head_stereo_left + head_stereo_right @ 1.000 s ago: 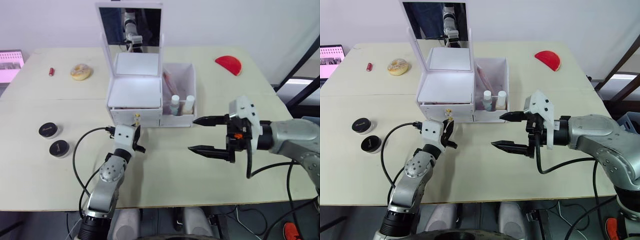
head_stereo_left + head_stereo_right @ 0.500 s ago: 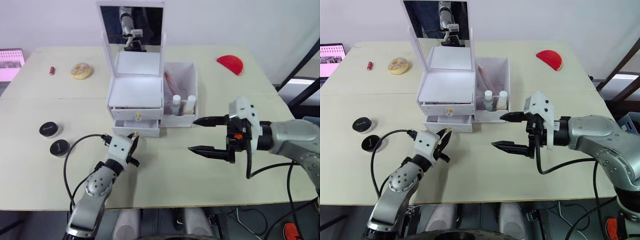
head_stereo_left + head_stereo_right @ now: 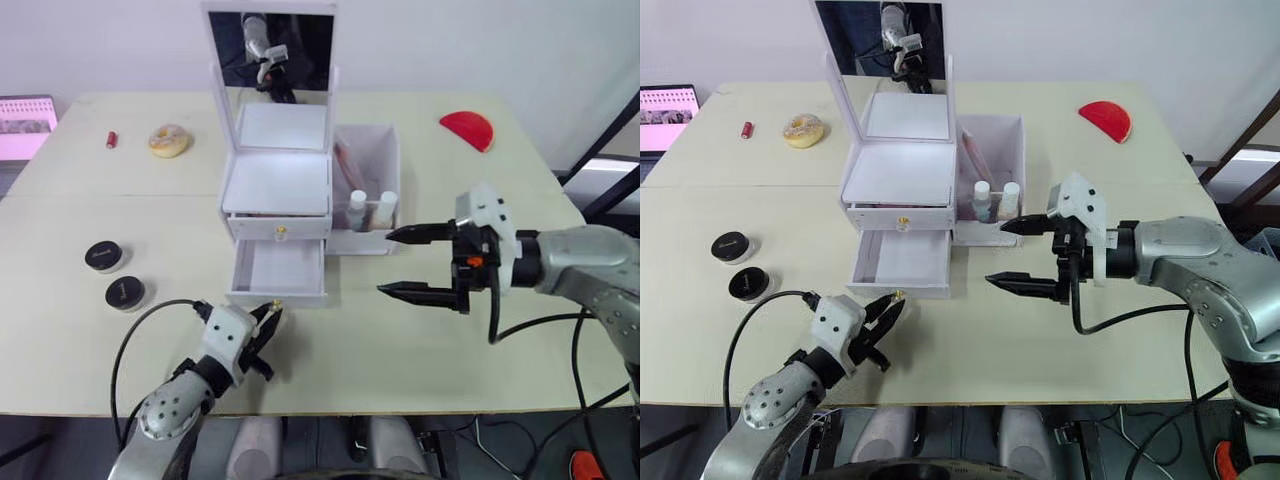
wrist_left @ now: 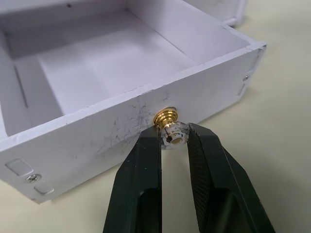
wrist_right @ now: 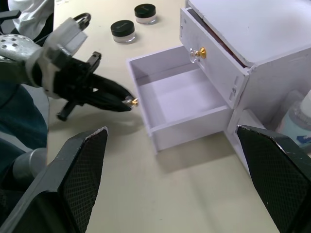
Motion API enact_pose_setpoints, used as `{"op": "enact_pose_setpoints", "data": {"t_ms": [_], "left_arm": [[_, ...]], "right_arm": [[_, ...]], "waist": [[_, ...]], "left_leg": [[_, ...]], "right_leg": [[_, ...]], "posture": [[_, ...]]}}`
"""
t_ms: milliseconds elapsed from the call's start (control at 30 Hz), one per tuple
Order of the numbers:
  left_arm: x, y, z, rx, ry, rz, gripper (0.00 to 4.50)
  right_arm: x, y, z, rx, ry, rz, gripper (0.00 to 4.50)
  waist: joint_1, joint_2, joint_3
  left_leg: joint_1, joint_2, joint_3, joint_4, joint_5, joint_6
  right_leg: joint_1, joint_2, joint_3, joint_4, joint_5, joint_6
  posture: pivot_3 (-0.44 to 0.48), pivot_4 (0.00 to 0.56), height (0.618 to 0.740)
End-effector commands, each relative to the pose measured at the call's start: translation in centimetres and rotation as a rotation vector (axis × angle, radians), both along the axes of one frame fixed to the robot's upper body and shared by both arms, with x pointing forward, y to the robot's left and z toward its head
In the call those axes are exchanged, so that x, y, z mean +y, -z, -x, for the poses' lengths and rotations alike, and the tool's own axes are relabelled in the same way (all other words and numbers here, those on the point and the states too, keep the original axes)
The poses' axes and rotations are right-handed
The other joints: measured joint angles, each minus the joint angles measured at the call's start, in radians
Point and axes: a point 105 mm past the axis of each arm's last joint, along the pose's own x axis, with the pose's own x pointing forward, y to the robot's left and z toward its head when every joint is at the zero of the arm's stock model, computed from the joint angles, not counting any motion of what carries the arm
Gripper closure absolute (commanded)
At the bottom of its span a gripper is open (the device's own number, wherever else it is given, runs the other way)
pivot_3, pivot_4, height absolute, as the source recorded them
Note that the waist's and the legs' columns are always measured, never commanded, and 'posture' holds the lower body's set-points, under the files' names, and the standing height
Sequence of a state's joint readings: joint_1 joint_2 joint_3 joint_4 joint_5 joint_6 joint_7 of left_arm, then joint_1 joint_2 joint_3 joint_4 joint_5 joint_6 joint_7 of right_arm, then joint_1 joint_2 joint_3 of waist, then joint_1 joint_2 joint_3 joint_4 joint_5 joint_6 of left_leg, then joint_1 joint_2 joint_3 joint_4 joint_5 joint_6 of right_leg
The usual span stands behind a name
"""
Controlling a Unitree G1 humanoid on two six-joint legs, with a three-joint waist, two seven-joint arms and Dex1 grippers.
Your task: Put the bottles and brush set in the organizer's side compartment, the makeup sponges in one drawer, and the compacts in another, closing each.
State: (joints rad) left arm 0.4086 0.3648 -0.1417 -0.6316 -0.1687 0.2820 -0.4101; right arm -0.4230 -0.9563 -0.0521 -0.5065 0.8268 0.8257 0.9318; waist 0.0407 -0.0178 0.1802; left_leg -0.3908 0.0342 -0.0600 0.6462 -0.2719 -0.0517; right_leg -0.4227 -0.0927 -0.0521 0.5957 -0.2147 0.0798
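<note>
Pinching the gold knob (image 4: pixel 169 127) of the pulled-out lower drawer (image 3: pixel 276 271), the left pincer (image 3: pixel 268 322) sits nearest. Beyond, the right pincer (image 3: pixel 398 263) hovers spread wide beside the organizer (image 3: pixel 300 170), whose side compartment holds two bottles (image 3: pixel 368 209). Two compacts (image 3: pixel 113 274) lie on the tabletop (image 3: pixel 400 350), leftward.

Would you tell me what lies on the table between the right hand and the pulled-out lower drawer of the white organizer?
Nothing: in the right eye view, bare beige table separates the open right hand from the white lower drawer.
</note>
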Motion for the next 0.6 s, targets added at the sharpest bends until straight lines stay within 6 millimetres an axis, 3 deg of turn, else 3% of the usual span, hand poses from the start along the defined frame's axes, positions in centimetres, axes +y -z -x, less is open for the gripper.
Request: {"op": "enact_pose_setpoints", "data": {"t_ms": [33,333,567,600], "left_arm": [[-1.3,-0.2,1.5,0.029,0.095,0.034,4.26],[-0.4,-0.2,2.5,0.037,0.055,0.007,4.26],[-0.3,-0.2,1.7,0.023,0.038,0.005,4.26],[-0.4,-0.2,1.5,0.018,0.034,0.009,3.76]], "right_arm": [[0.3,-0.9,-0.2,-0.042,-0.03,-0.006,0.0],[0.5,-0.9,-0.6,-0.043,-0.054,-0.008,0.0],[0.6,-0.7,-0.6,-0.044,-0.055,-0.015,0.0],[0.6,-0.7,-0.6,-0.044,-0.053,-0.016,0.0]], "waist": [[-0.001,0.0,0.0],[-0.001,0.0,0.0],[-0.001,0.0,0.0],[-0.001,0.001,0.0]], "left_leg": [[0.0,0.0,0.0,0.0,0.0,0.0],[0.0,0.0,0.0,0.0,0.0,0.0],[0.0,0.0,0.0,0.001,0.0,0.0],[0.0,0.0,0.0,0.001,0.0,0.0]], "right_leg": [[0.0,0.0,0.0,0.0,0.0,0.0],[0.0,0.0,0.0,0.0,0.0,0.0],[-0.001,0.0,0.0,0.001,0.0,0.0],[-0.001,0.0,0.0,0.001,0.0,0.0]], "posture": [[0.0,0.15,0.739],[0.0,0.15,0.739],[0.0,0.15,0.739],[0.0,0.15,0.739]]}}
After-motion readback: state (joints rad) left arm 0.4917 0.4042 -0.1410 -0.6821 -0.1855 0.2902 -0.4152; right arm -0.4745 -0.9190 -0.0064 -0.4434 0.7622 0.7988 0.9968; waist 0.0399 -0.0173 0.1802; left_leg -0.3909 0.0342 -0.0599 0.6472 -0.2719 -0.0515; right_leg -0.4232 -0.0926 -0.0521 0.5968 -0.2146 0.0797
